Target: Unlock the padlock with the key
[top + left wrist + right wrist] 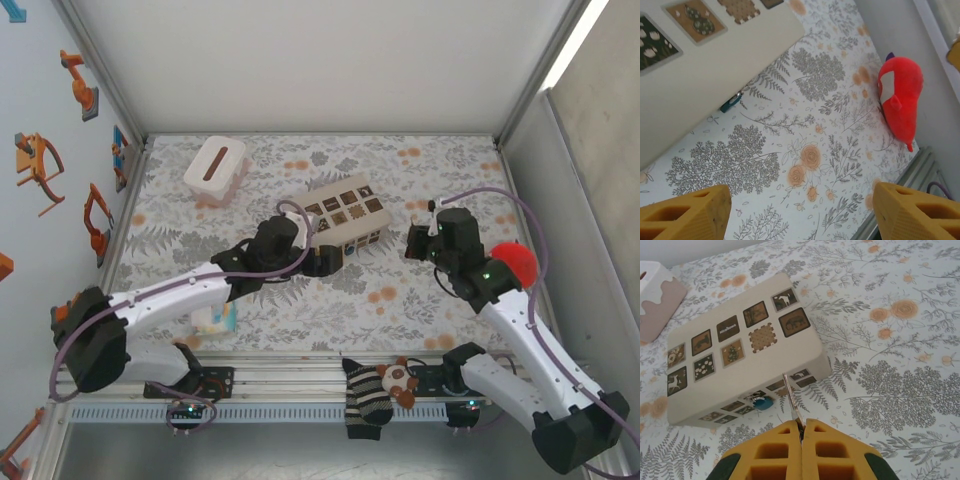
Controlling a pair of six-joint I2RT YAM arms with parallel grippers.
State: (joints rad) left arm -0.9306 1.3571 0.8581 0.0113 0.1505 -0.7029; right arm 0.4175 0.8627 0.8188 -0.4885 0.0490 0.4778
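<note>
The padlock (pixel 761 402) is a tiny blue lock with a pale metal bit, lying on the floral cloth against the near side of a beige box (pixel 740 350). It also shows in the left wrist view as the padlock (pixel 731 102), under the box edge (pixel 715 65). My right gripper (pixel 801 429) is shut on the key (pixel 792 399), whose thin silver blade points at the box just right of the padlock, apart from it. My left gripper (pixel 800 215) is open above bare cloth, and its yellow fingers (pixel 685 212) hold nothing. From above, the left gripper (pixel 332 260) sits beside the box (pixel 345 212) and the right gripper (pixel 414 241) to its right.
A red plush toy (pixel 515 262) lies by the right wall, also seen as the toy (pixel 900 97). A pink-and-white tissue box (pixel 215 170) stands at the back left. A striped sock and a small plush (pixel 375 392) hang at the near rail. A small packet (pixel 213 320) lies under the left arm.
</note>
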